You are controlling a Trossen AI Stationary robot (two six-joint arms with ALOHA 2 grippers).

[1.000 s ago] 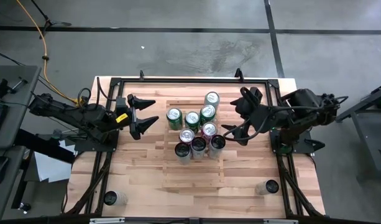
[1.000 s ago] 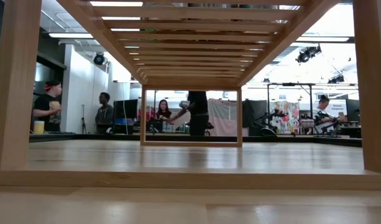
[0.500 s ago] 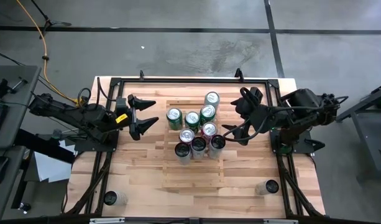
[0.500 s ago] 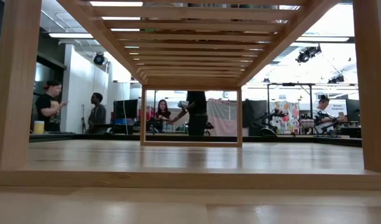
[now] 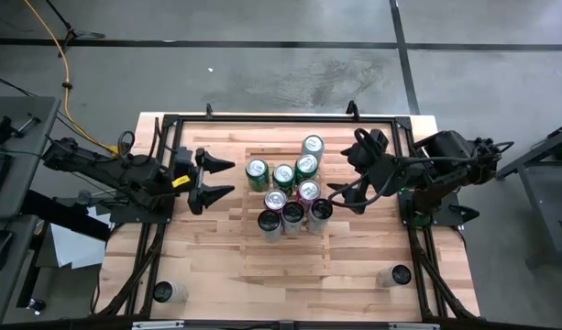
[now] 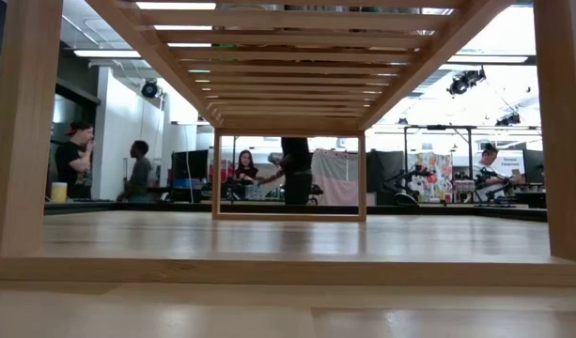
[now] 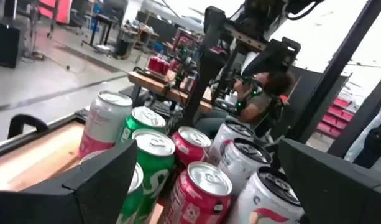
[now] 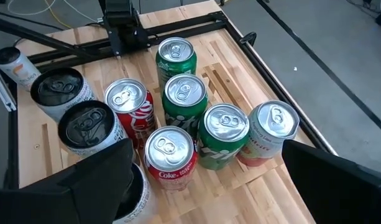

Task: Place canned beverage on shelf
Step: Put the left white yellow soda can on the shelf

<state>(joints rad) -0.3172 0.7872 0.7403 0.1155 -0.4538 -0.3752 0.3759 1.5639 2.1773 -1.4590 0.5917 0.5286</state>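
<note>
Nine beverage cans [image 5: 291,190] clustered upright on the slatted shelf [image 5: 262,258] at table centre: three green ones and a pink-and-white one toward 12 o'clock, red and dark-topped ones toward 6. Left gripper [image 5: 214,180] at 9 o'clock of the cluster, just beside it, jaws spread wide, holding nothing. Right gripper [image 5: 347,193] at 3 o'clock, near the cans, likewise wide and empty. Two more cans [image 5: 163,292] apart at the table's near corners.
</note>
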